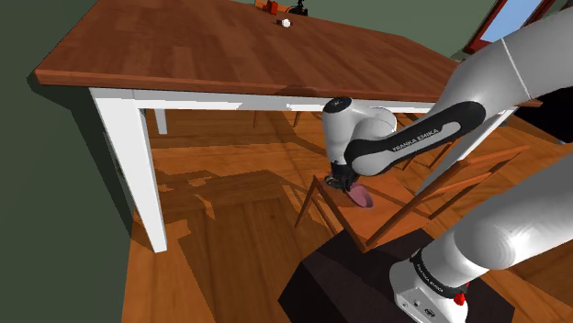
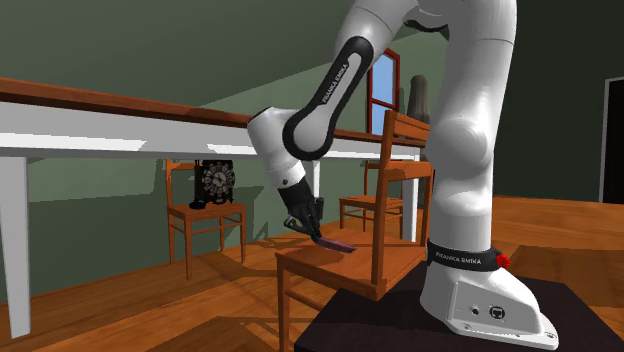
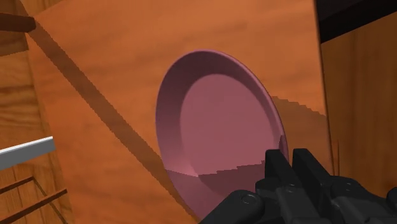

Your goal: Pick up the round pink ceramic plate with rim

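Pink plate (image 3: 219,121) pinched by its rim over the wooden chair (image 2: 300,265).
The black gripper (image 3: 289,160) was clamped on the plate's rim. The plate sat tilted just above the seat, inside its edges, beside the white-legged table (image 1: 124,138).

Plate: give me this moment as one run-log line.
phase: grasp | plate: pink, tilted over chair seat | gripper: shut on its rim | clear of seat: cannot tell
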Motion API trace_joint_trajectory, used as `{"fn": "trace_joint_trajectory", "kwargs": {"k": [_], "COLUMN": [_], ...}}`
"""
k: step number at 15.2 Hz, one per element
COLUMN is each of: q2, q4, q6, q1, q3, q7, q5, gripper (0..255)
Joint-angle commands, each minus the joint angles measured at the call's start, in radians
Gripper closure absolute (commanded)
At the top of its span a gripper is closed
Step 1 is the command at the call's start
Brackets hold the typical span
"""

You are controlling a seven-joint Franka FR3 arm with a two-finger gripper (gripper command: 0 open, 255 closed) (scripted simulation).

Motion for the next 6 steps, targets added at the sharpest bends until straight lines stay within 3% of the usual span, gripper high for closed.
{"fn": "trace_joint_trajectory", "kwargs": {"k": [1,6], "q2": [-0.031,-0.074], "q4": [0.003,0.012], "q6": [-0.028,-0.071], "q1": [0.005,0.013], "q3": [-0.001,-0.005], "q7": [-0.022,-0.054], "q5": [0.022,0.049], "gripper": [255,255]}}
